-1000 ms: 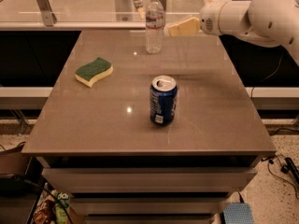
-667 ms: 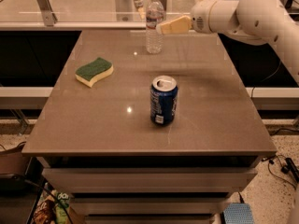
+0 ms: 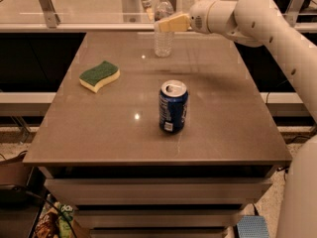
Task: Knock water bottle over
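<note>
Under the gripper point(image 3: 159, 25) I see the brown table point(image 3: 228, 133), and the white arm point(image 3: 267, 29) runs off to the right of it along the table's far edge. The water bottle point(image 3: 163, 42) stands upright right at the gripper's tip, which crosses in front of its upper body; I cannot tell whether they touch, nor whether the gripper is spread or pressed together. Nearer to me than the gripper and well apart from it, the blue soda can point(image 3: 173, 107) stands upright, and the green-topped sponge point(image 3: 99, 76) lies to the gripper's lower left in my view.
</note>
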### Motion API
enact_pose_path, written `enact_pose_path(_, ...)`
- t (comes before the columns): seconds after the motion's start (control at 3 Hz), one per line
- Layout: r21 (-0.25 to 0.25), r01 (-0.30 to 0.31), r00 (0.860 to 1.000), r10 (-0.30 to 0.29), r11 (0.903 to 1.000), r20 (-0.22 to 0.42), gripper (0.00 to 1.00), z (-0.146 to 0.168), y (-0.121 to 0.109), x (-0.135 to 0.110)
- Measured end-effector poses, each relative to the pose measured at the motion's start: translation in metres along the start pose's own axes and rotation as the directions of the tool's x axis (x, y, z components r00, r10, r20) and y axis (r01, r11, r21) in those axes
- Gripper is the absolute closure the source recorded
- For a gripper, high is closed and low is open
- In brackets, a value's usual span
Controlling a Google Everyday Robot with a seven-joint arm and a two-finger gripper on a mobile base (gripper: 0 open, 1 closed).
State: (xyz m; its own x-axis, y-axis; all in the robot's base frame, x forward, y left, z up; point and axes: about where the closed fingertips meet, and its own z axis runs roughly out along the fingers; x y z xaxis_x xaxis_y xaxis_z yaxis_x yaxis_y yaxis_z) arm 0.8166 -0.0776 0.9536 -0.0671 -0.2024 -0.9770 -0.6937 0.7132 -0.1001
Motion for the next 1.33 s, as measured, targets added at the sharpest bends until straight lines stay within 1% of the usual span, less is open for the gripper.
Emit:
enact_pose_path(0.33,-0.010,-0.069,0.998,0.069,0.9976,0.013,0.00,0.013,-0.001,0.004)
enact_pose_path(0.67,-0.017,-0.122,0.992,0.123,0.9924,0.033,0.00,0.025,-0.005,0.007)
enact_pose_path(1.0,-0.029,-0.151,0.987,0.153,0.9881,0.058,0.00,0.037,-0.007,0.012)
enact_pose_path(1.33,-0.034,-0.165,0.983,0.167,0.9858,0.082,0.00,0.048,-0.006,0.020)
